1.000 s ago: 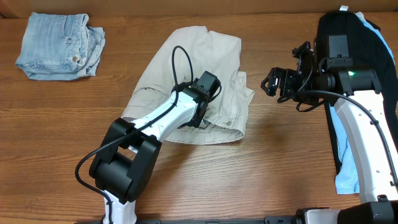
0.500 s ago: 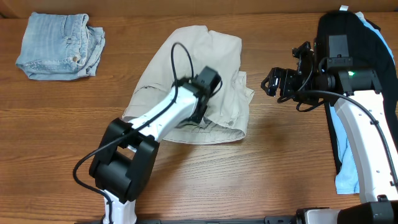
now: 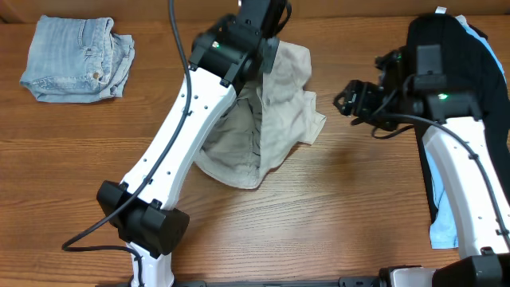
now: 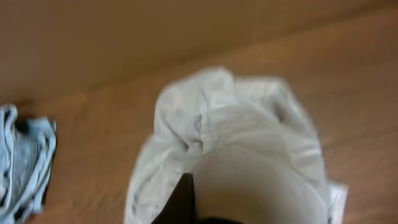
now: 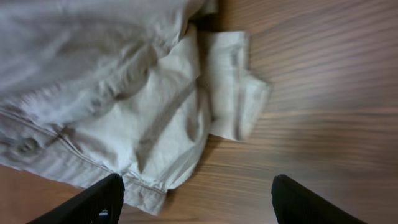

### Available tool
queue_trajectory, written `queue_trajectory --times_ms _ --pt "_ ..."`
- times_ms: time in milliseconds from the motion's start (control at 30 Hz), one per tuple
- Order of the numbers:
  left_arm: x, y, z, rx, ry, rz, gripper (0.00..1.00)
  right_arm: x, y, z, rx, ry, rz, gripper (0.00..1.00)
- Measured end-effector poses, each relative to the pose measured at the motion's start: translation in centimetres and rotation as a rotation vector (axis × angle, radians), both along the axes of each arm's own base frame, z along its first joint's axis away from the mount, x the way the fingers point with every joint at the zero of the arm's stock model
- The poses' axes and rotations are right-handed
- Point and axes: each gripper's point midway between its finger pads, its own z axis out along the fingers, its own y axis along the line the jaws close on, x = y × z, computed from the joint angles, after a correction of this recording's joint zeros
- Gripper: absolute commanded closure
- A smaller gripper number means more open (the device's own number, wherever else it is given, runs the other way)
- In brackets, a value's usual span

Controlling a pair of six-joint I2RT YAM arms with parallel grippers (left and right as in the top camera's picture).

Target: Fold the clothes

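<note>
In the middle of the surface (image 3: 358, 211), the khaki shorts (image 3: 283, 104) dangle bunched from the left hand (image 3: 263, 28), pinched shut on the cloth. The right hand (image 3: 351, 99) sits beside them, fingers spread, empty. I'd carry that edge across slowly so it lands flat.

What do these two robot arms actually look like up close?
The left arm and right arm have white tubular links between chunky black joints. A thin black cable loops along each. The right gripper is black, and a small green light glows behind it.

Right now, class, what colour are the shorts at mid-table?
The shorts are plain light beige, clearest in the right wrist view.
</note>
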Motion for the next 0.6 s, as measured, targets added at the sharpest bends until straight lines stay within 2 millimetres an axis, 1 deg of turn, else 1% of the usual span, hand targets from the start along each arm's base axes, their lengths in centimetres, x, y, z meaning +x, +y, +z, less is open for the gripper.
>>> queue_trajectory --times_ms 67,100,133,167,200,267,333,400,533,600 --pt "0.6 -0.2 1.7 -0.03 -0.052 0.003 0.96 0.2 1.9 -0.4 0.027 -0.018 0.027 0.2" --pt "0.9 -0.3 2.5 -0.045 -0.078 0.004 0.96 0.2 3.4 -0.6 0.045 -0.034 0.049 0.2" --pt "1.2 -0.4 3.3 -0.059 -0.102 0.005 0.96 -0.1 5.3 -1.0 0.063 -0.037 0.082 0.2" --pt "1.3 -0.4 3.6 -0.066 -0.114 0.006 0.96 -0.2 5.7 -1.1 0.068 -0.037 0.089 0.2" --pt "1.5 -0.3 3.8 -0.07 -0.122 0.009 0.96 -0.2 7.8 -1.3 0.092 -0.066 0.119 0.2" --pt "1.6 -0.3 3.9 -0.073 -0.127 0.01 0.96 -0.6 10.1 -1.6 0.109 -0.086 0.141 0.2" --pt "1.6 -0.3 3.9 -0.073 -0.127 0.011 0.96 -1.4 12.1 -2.0 0.111 -0.086 0.155 0.2" --pt "1.8 -0.3 4.2 -0.08 -0.139 0.011 0.96 -2.1 13.6 -2.5 0.098 -0.082 0.145 0.2" --pt "2.2 -0.6 4.8 -0.096 -0.166 0.011 0.96 -3.2 14.9 -3.5 0.061 -0.068 0.106 0.2" --pt "2.3 -0.7 5.1 -0.103 -0.178 0.011 0.96 -3.5 15.7 -3.7 0.047 -0.082 0.077 0.2"
